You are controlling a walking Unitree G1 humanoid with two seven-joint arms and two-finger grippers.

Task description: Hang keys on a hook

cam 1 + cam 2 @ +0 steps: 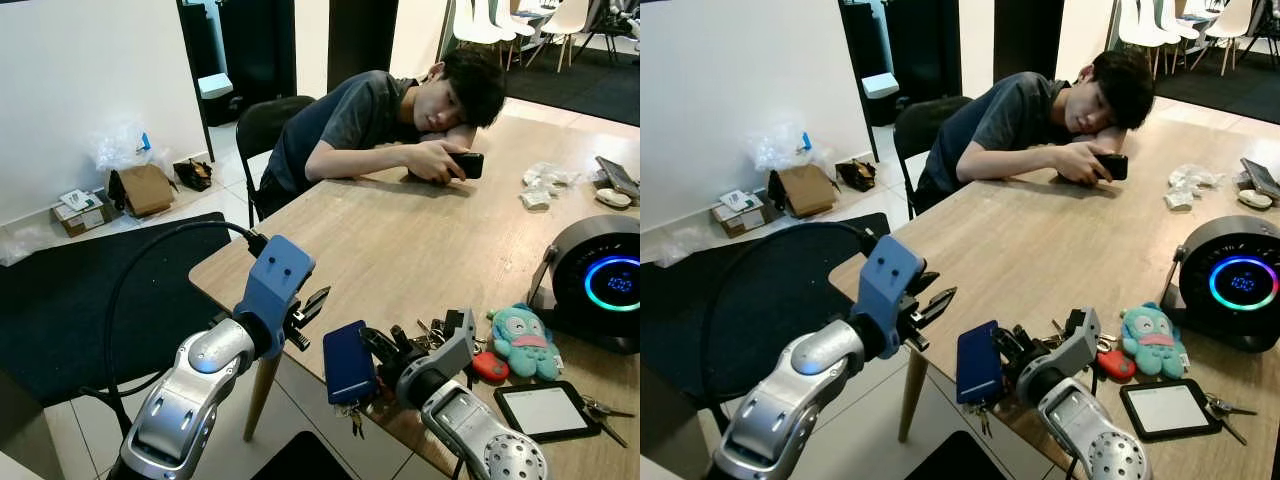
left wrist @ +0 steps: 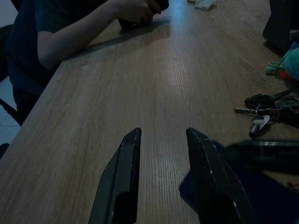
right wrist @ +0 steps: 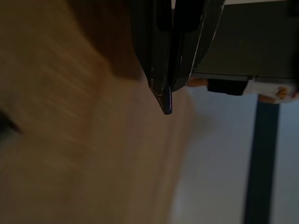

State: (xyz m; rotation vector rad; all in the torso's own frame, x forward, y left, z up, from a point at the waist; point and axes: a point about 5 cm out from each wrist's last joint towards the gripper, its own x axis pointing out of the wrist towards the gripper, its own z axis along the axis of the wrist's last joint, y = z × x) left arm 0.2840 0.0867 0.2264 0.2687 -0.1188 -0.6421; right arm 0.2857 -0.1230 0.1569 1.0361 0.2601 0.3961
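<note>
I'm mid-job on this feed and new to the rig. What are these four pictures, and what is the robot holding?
The two wide pictures come from the robot's head, looking down at a wooden table. The other two come from cameras on its wrists. The right gripper is shut on a blue key pouch, with keys dangling under it at the table edge. The left gripper hovers open beside it. On the table lie a key bunch, a teal plush toy, a tablet and a round speaker. A person rests at the far side.

Wooden desk [image 1: 400, 250] carries a key bunch [image 1: 432, 332], teal plush toy [image 1: 524, 342], tablet [image 1: 546, 410], round speaker [image 1: 600, 280] and crumpled wrappers [image 1: 543, 184].
</note>
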